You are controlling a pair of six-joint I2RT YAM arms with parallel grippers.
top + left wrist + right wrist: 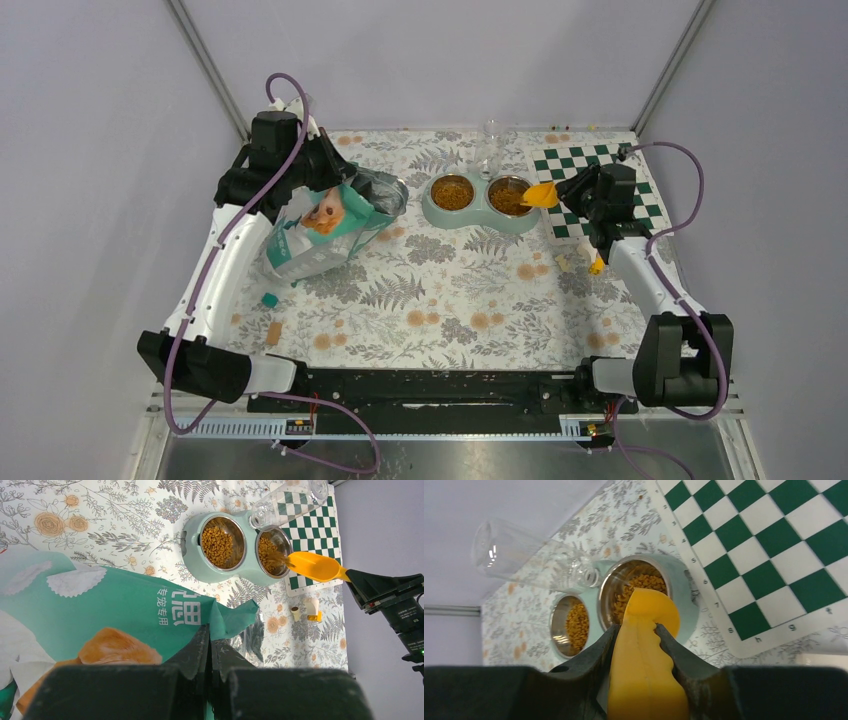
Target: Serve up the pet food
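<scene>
Plain pale lilac walls (430,60), evenly lit and joined by slanting metal corner posts (207,65), enclose a tablecloth (450,290) printed with grey ferns and orange flowers, with a green-and-white checkered mat (575,158) at its far right corner.

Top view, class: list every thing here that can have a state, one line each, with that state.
pet food, lying in both bowls of the feeder
scoop, tipped over one bowl, gripped
bag, open, propped at a slant
bottle, neck-down in the feeder, looks empty
left fingers, shut on the bag
right fingers, shut on the scoop
</scene>
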